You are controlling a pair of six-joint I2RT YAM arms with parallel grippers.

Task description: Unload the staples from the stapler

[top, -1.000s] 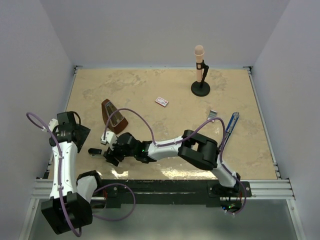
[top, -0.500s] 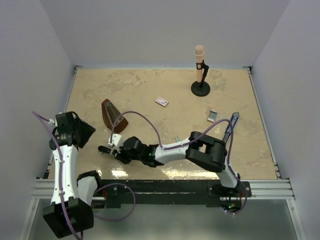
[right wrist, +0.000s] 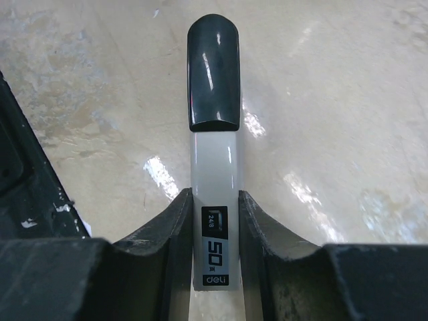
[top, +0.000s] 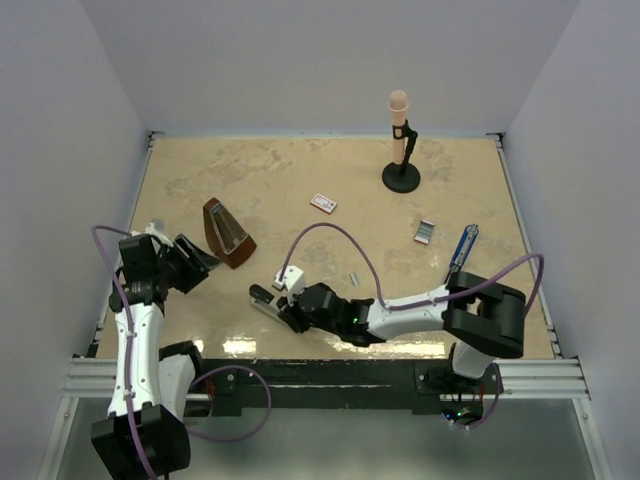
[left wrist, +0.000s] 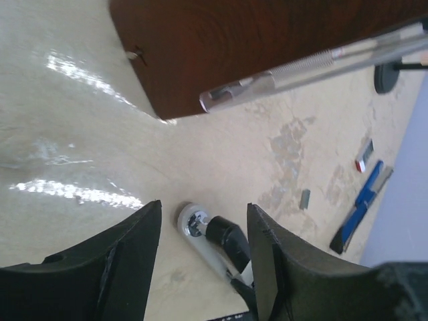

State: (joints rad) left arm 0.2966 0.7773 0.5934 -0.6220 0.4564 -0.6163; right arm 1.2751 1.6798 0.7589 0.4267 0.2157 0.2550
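Observation:
The stapler (right wrist: 213,134) is pale grey with a black tip and is held just above the table near the front (top: 264,298). My right gripper (right wrist: 214,221) is shut on its rear body, one finger on each side (top: 292,306). The staples (top: 353,279) are a small grey strip lying loose on the table to the right of the stapler, also seen in the left wrist view (left wrist: 305,198). My left gripper (top: 198,261) hangs open and empty to the left of the stapler, apart from it. The stapler's end (left wrist: 207,231) shows beyond its fingers (left wrist: 204,208).
A brown metronome (top: 228,233) stands just behind my left gripper and fills the top of the left wrist view (left wrist: 234,47). A microphone on a round stand (top: 400,140) is at the back right. A red-and-white box (top: 322,203), a silvery piece (top: 425,232) and a blue tool (top: 462,248) lie to the right.
My right gripper has closed on the stapler and carried it to the right, just above the front of the table. My left arm has swung right, closer to the metronome, and its jaws have narrowed slightly.

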